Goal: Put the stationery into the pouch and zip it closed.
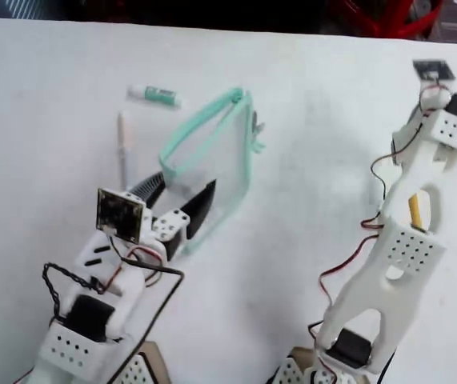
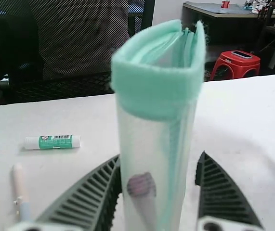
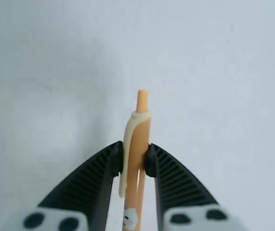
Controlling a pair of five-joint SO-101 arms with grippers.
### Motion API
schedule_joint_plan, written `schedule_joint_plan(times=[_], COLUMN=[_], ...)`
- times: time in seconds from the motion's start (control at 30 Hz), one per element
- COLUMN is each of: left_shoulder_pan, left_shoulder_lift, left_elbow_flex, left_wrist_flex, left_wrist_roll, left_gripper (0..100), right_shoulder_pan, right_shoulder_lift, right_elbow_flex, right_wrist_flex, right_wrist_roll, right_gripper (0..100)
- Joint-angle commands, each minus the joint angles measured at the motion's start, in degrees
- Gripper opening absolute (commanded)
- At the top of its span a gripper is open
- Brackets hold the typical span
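A clear pouch (image 1: pixel 212 160) with mint-green trim stands on its long edge at mid-table, its mouth open. My left gripper (image 1: pixel 176 200) clasps the pouch's near end (image 2: pixel 151 144), one finger (image 2: pixel 86 202) on each side. A small purplish item shows through the pouch wall. A glue stick (image 1: pixel 154 96) (image 2: pixel 52 142) and a white pen (image 1: pixel 122 148) (image 2: pixel 19 185) lie on the table beside the pouch. Far to the right, my right gripper (image 3: pixel 135 154) is shut on an orange pen (image 3: pixel 139 139) (image 1: pixel 414 212), held above the bare table.
The white table (image 1: pixel 308 120) has free room between the pouch and the right arm. Chairs and a red stool (image 2: pixel 236 60) stand beyond the far edge. The arms' cables (image 1: pixel 348 264) hang near the front.
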Motion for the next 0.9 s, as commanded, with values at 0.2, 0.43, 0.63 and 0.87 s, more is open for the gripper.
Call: schedule_joint_plan(times=[0.2, 0.43, 0.63, 0.87], left_shoulder_pan=[-0.22, -0.04, 0.04, 0.22], left_shoulder_lift=[-0.66, -0.66, -0.66, -0.66], left_elbow_flex=[-0.18, -0.18, -0.18, -0.18], left_wrist_flex=[-1.05, -1.05, -1.05, -1.05], left_wrist_roll=[-0.62, -0.62, -0.62, -0.53], left_gripper=[24, 24, 24, 24], right_shoulder_pan=[-7.25, -20.44, -36.18, -51.74], right_shoulder_lift=[-28.35, -55.6, -74.77, -84.88], right_elbow_flex=[22.86, 39.65, 40.79, 43.16], right_wrist_flex=[1.54, 0.57, -7.34, -27.3], right_wrist_roll=[0.0, -2.64, -10.64, -19.6], right_gripper=[1.8, 1.8, 1.8, 1.8])
